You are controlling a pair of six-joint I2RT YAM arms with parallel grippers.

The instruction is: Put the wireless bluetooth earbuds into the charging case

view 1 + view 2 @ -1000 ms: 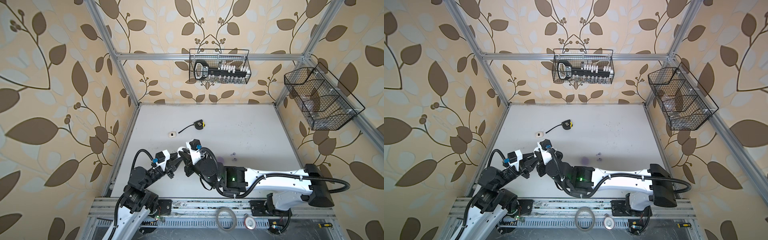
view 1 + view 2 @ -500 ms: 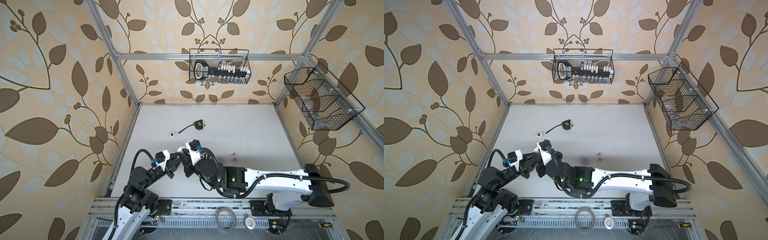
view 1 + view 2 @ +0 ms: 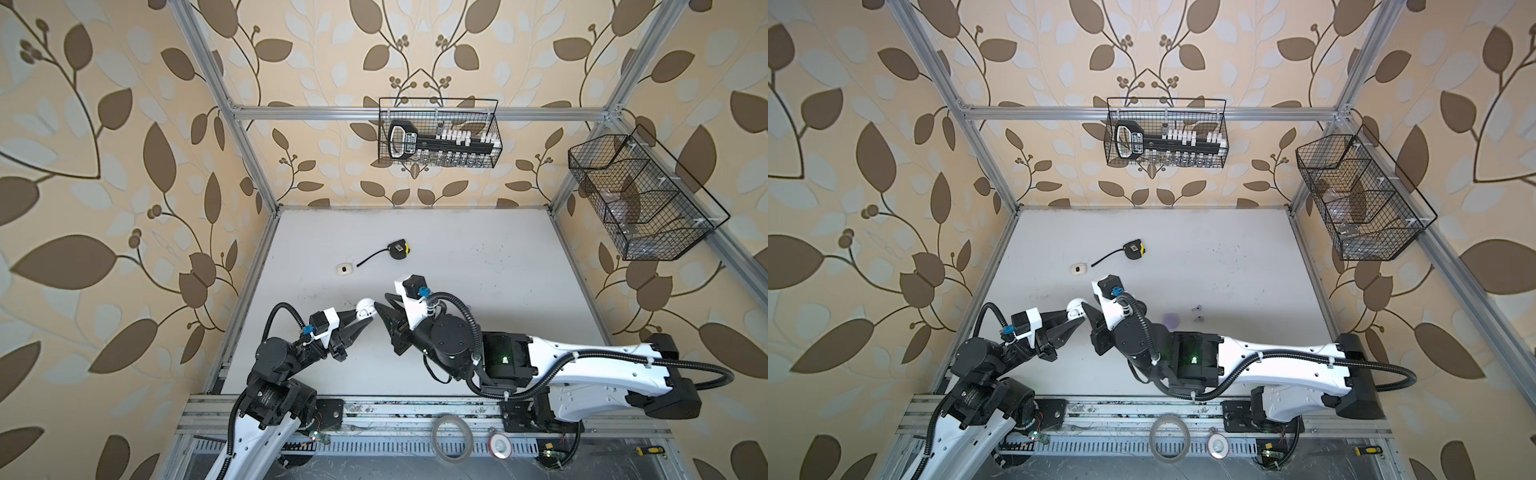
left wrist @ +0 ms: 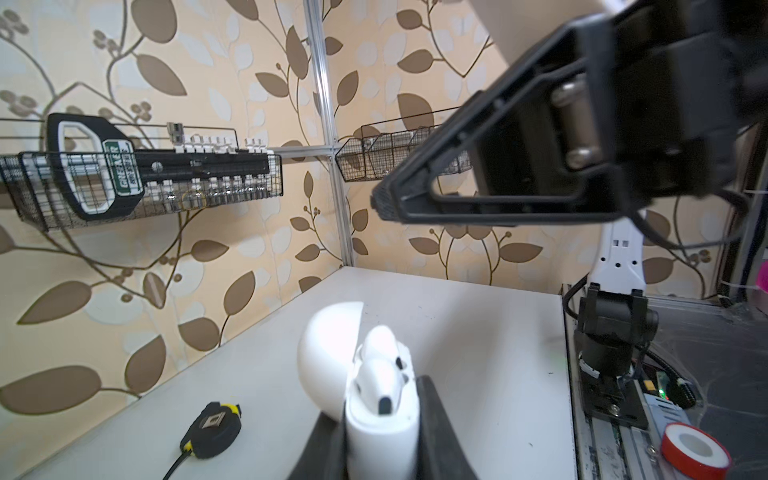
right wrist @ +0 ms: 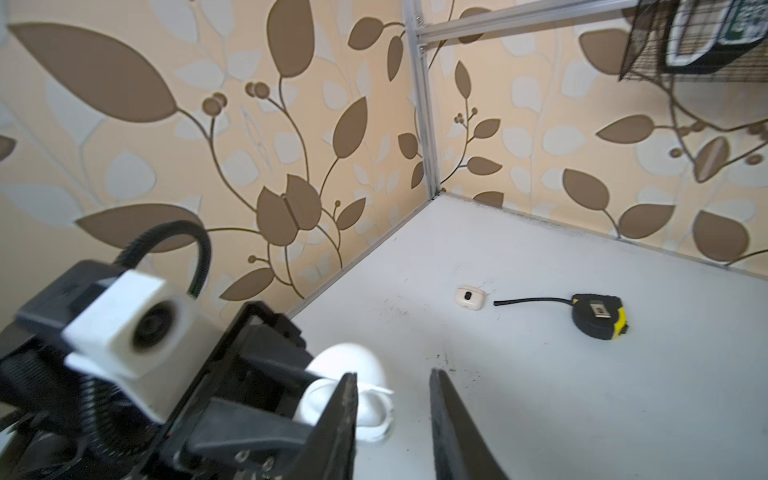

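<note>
My left gripper (image 4: 380, 401) is shut on the white charging case (image 4: 382, 432), which it holds above the table with the lid (image 4: 328, 357) swung open. Two white earbuds (image 4: 384, 374) stick out of the case's top. In both top views the case (image 3: 365, 309) (image 3: 1075, 309) sits between the left gripper (image 3: 360, 319) and my right gripper (image 3: 380, 302). The right gripper (image 5: 392, 374) is open and holds nothing; one finger (image 5: 345, 399) is right beside the case (image 5: 374, 411). Two small lavender earbuds (image 3: 1197, 313) lie on the table in a top view.
A black-and-yellow tape measure (image 3: 398, 250) and a small cream case (image 3: 344, 269) lie further back on the table. A lavender case (image 3: 1170, 319) shows beside the right arm. Wire baskets (image 3: 438, 133) (image 3: 640, 195) hang on the walls. Tape rolls (image 3: 451, 438) lie on the front rail.
My right gripper's jaws have parted beside the case. The left gripper still holds the case in the same place.
</note>
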